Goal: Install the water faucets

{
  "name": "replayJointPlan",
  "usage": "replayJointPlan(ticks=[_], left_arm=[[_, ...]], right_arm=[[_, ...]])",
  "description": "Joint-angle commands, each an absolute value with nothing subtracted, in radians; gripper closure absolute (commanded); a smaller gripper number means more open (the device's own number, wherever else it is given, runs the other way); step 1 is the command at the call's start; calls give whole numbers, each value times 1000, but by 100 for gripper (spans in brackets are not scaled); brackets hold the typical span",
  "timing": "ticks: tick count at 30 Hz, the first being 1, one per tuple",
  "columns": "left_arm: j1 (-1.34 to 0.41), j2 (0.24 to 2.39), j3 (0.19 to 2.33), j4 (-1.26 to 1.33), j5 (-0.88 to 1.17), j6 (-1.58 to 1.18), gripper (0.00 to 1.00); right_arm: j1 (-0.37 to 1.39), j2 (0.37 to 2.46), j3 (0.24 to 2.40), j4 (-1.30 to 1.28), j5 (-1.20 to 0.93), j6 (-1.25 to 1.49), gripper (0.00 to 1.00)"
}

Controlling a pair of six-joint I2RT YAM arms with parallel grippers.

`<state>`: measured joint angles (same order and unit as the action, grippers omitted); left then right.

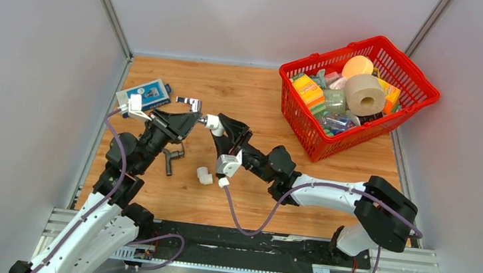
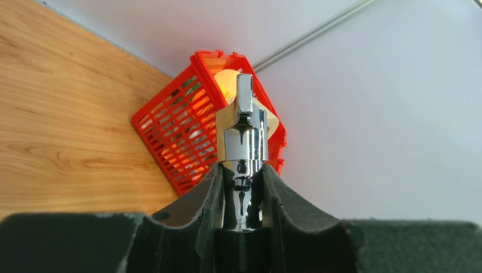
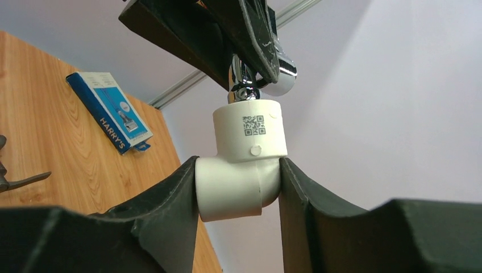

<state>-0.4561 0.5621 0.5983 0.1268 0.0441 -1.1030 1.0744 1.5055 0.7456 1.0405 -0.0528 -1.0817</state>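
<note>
Chrome faucet (image 1: 189, 102) held over the bench (image 1: 263, 92), left of middle, clamped in the left gripper (image 1: 191, 114). Its end meets the white elbow fitting (image 1: 212, 121), which the right gripper (image 1: 218, 127) pinches. Dark grey faucet (image 1: 171, 159) lies on the bench nearer the front edge, with a second white elbow (image 1: 204, 175) near it, apart. Red basket (image 1: 318, 147) at far right corner; blue box (image 1: 144, 92) toward far left corner.

Left wrist: fingers (image 2: 199, 196) closed tight on the chrome faucet (image 2: 244, 139), handle up in frame, red basket (image 2: 170, 133) behind.

Right wrist: fingers (image 3: 170, 193) press both sides of the white elbow fitting (image 3: 244, 165). The chrome faucet (image 3: 243, 85) enters its upper opening; depth cannot be told.
</note>
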Motion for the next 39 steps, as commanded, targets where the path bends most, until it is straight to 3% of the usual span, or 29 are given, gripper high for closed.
replayJointPlan(ticks=[1,6,15,24,28,35,36,37,39], left_arm=[[-460,558,658,201,121,-1046,100],[-460,597,695,157,161,-898,100],[-459,658,739,124,398,-534,100],[-460,635,681,225,777,-252,100],[-460,609,638,250,845,-169,100],[-459,611,574,413,902,-236,100],[-459,611,572,405,888,-235,100],[-460,609,574,391,844,-236,100],[-459,607,565,393,767,-256,100]], right_arm=[[1078,1465,799,959,-90,-988,61],[1051,1378,813,835,-159,-830,100],[930,1250,896,545,-438,-425,100],[761,1279,989,481,-854,19,100],[692,1324,1040,454,-917,133,97],[611,1400,1104,451,-970,224,74],[604,1397,1108,451,-953,225,68],[603,1388,1104,453,-942,213,55],[603,1355,1080,453,-892,151,42]])
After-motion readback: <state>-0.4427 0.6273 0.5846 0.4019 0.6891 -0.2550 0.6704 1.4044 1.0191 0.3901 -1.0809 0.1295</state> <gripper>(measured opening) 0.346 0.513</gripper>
